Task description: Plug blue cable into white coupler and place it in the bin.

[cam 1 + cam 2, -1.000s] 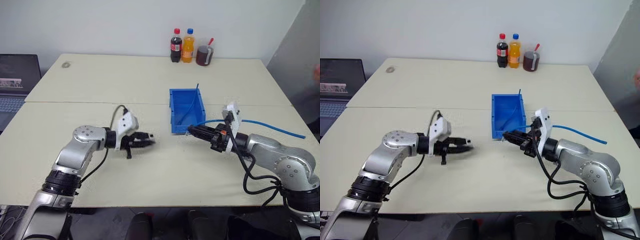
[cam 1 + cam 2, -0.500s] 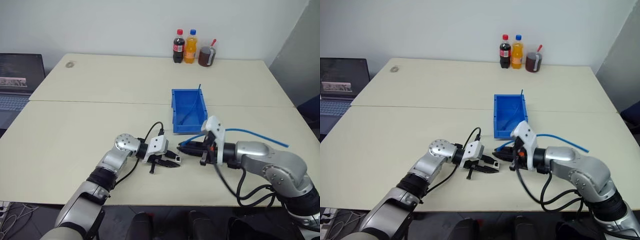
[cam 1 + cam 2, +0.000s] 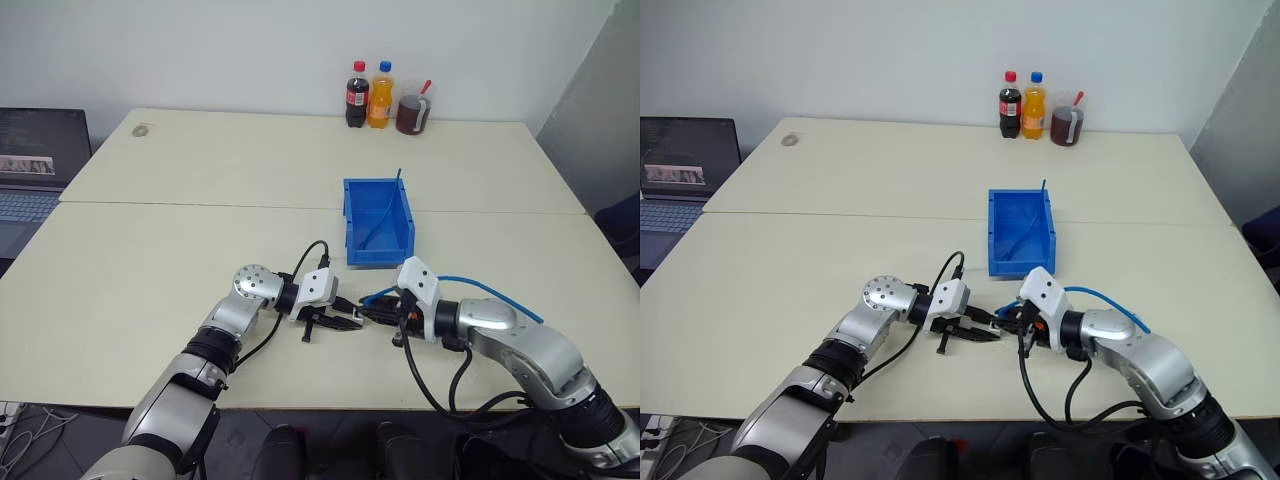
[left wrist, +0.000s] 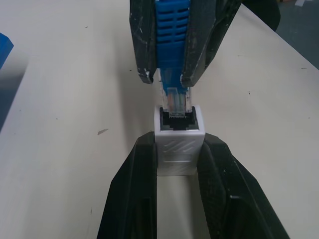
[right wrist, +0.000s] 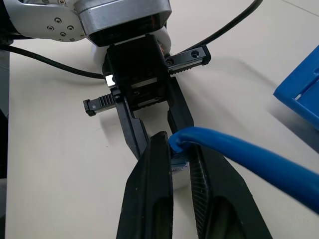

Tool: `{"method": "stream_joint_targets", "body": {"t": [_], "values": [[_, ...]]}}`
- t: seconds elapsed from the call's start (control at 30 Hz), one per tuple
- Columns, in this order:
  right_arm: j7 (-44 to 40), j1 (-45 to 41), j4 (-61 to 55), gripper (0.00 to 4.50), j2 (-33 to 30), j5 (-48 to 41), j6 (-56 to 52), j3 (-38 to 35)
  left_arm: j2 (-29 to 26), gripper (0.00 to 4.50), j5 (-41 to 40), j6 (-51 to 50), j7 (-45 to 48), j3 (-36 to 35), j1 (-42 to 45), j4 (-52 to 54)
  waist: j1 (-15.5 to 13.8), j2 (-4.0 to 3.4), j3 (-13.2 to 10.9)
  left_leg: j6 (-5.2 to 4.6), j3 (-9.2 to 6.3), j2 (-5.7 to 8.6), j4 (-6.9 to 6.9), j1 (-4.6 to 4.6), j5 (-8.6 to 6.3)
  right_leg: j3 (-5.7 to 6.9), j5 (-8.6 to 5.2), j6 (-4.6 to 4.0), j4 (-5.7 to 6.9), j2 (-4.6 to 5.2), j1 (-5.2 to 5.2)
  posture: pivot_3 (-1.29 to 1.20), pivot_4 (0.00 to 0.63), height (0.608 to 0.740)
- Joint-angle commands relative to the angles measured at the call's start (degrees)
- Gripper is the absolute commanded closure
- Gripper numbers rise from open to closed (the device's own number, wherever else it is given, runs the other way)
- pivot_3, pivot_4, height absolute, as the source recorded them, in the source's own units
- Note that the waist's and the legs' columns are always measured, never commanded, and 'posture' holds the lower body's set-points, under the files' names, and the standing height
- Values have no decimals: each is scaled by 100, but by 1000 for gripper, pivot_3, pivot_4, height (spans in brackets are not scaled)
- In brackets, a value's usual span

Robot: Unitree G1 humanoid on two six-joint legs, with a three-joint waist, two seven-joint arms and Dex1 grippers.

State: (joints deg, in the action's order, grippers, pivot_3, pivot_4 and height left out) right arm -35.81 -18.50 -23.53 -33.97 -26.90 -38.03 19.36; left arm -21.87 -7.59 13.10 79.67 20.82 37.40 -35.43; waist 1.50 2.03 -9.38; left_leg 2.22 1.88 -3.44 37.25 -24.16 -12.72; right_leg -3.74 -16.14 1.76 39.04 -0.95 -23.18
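Note:
In front of the bin point(image 3: 380, 256), my two grippers meet tip to tip just above the table. My left gripper point(image 4: 179, 141) is shut on the white coupler point(image 4: 179, 152), socket facing the other gripper. My right gripper point(image 5: 175, 142) is shut on the plug end of the blue cable point(image 5: 239, 155). In the left wrist view the clear plug tip point(image 4: 174, 99) sits in the mouth of the coupler's socket. The cable point(image 3: 480, 286) arcs back over my right forearm toward the right. In the eye views the left gripper point(image 3: 347, 322) and right gripper point(image 3: 372, 311) almost touch.
A second thin blue cable point(image 3: 397, 182) stands up out of the bin. Two bottles point(image 3: 366, 93) and a cup point(image 3: 410, 112) line the table's far edge. A laptop point(image 3: 40, 160) sits off the table's left side. A seam crosses the table behind the bin.
Both grippers have come down and toward each other from wide apart to the spot in front of the bin. The plug now meets the coupler's socket. The camera view barely shifted.

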Motion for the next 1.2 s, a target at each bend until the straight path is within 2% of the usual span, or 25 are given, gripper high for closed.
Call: {"method": "stream_joint_targets", "body": {"t": [0.03,0.23,0.5,1.0,1.2], "values": [[-153,-28,10,4266,113,159,170,-56,-30,3724,122,-188,-9,-34,-40,60,0,0,0,0,-1,0,0,0,0,0,0,0,0,-1,0,0,150,740],[-340,-20,154,4266,209,387,250,56,-88,3724,113,-311,24,-73,-62,174,9,0,0,0,0,-1,0,0,0,0,0,0,1,-1,0,0,150,740],[-709,-42,612,4266,33,1000,441,360,-107,3724,110,-413,57,-96,-54,239,16,-3,4,0,1,-3,-4,10,0,-2,0,-1,2,-4,1,0,150,740],[-1456,-762,1233,4266,216,912,-116,437,-76,3724,163,-515,57,-139,-105,393,18,-9,15,0,5,-4,-7,18,0,-5,0,-2,6,-5,5,0,150,740],[-1532,-624,1741,4266,270,1217,161,624,-68,3724,172,-582,-16,-186,-155,511,21,-10,34,0,7,-5,-8,21,0,-7,0,-2,6,-6,5,0,150,740]]}}
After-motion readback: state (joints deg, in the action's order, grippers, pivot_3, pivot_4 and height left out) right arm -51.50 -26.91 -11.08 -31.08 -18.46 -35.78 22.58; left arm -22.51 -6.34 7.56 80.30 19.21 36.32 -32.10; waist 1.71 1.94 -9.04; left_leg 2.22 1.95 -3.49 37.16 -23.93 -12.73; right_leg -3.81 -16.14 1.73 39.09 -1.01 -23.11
